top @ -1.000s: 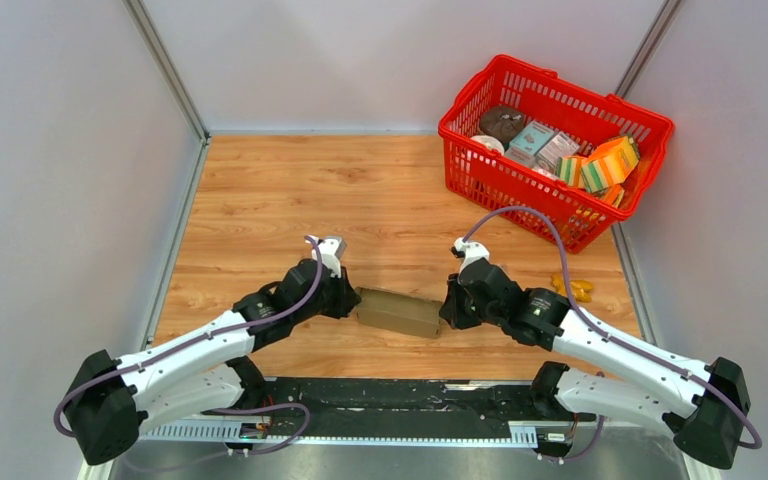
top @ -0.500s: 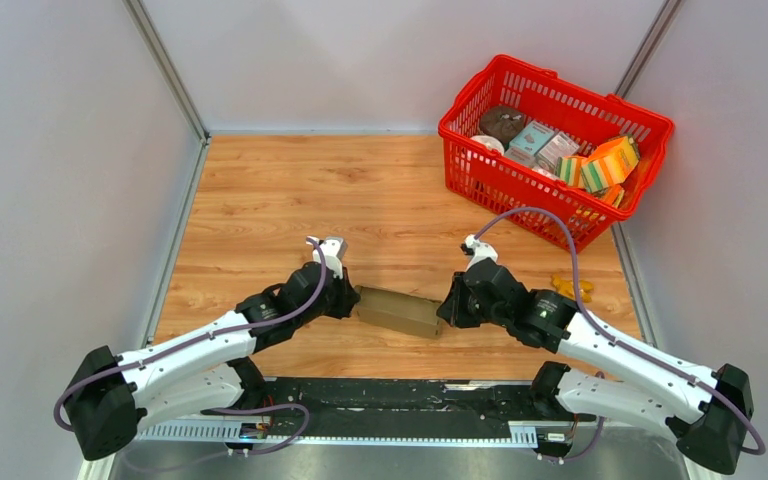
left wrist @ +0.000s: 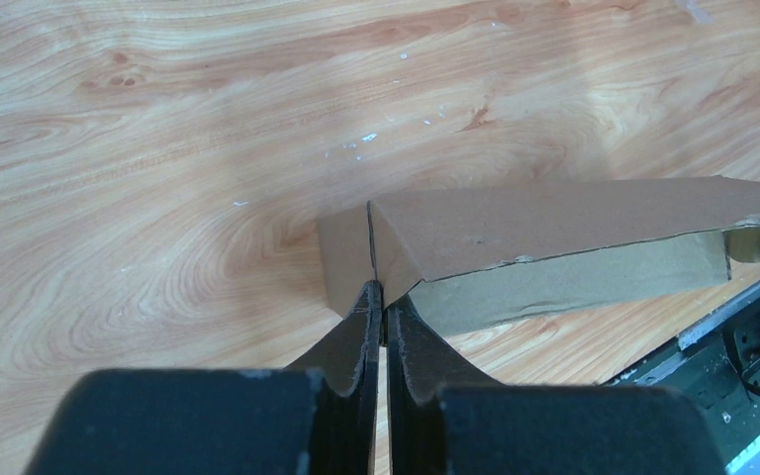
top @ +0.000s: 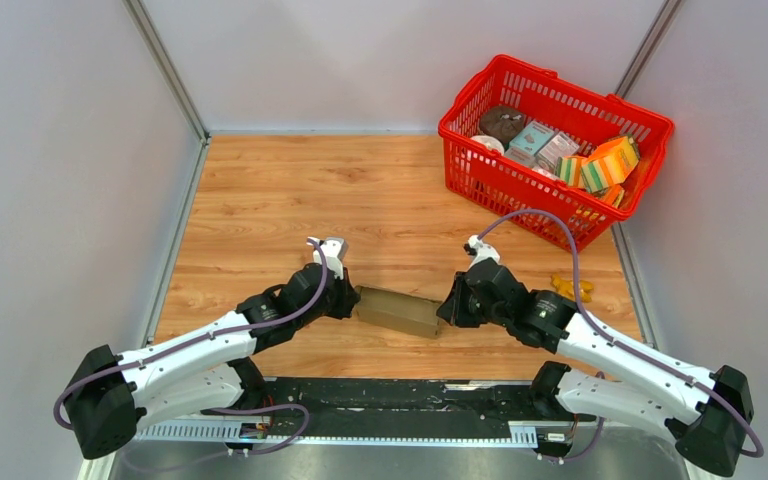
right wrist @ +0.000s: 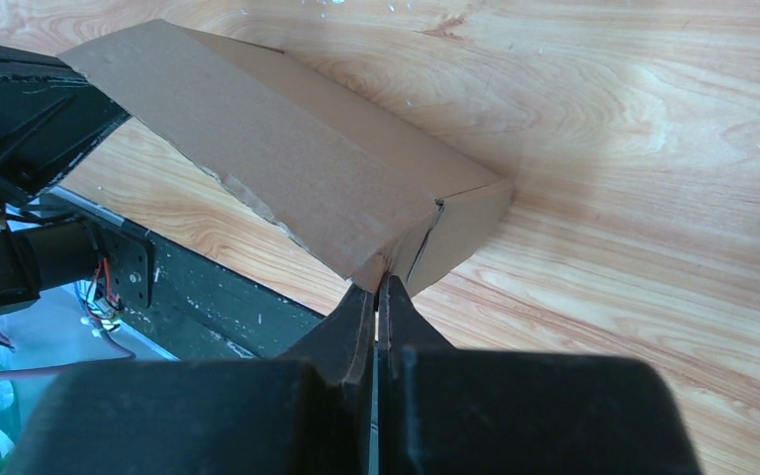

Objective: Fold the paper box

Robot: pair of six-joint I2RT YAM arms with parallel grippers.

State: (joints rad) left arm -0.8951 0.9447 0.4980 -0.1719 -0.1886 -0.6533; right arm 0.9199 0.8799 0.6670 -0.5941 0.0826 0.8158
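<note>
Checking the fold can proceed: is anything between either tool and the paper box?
Nothing visible. The left tool meets the paper box at its left end and the right tool at its right end, closed tips against the cardboard. The red basket and a small yellow item sit farther right, clear of both.

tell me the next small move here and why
Probably press the left fingers and right fingers slightly inward, squeezing the paper box end to end to seat its end flaps. Both are shut with tips against opposite ends, and the top panel overhangs the near side, so it looks not fully closed. Whether either pinches a flap is unclear.
</note>
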